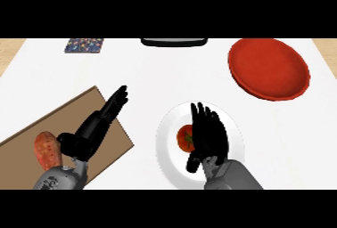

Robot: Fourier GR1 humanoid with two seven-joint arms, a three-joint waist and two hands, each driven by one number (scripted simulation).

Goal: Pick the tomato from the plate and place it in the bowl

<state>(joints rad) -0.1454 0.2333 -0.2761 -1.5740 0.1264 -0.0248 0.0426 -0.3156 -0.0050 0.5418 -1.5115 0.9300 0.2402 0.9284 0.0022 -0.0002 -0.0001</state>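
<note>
Resting on a white plate (pixel 172 133) near the counter's front edge, a red tomato (pixel 185 136) lies partly hidden beneath the robot's right hand (pixel 209 133), whose black fingers stretch straight out over the fruit and the plate's middle; whether they touch the tomato cannot be told. Only the tomato's left part shows beside the hand. Well apart from the plate, toward the far right of the white counter (pixel 158 75), sits the red bowl (pixel 269 69). On the other side, the left hand (pixel 99 124) hovers with straight, relaxed fingers over a brown cutting board (pixel 72 116), holding nothing. An orange-red vegetable (pixel 47 149) lies on the board just beside the left forearm. At the counter's far edge are a small patterned object (pixel 85 45) and a dark, light-topped item (pixel 174 42)
</note>
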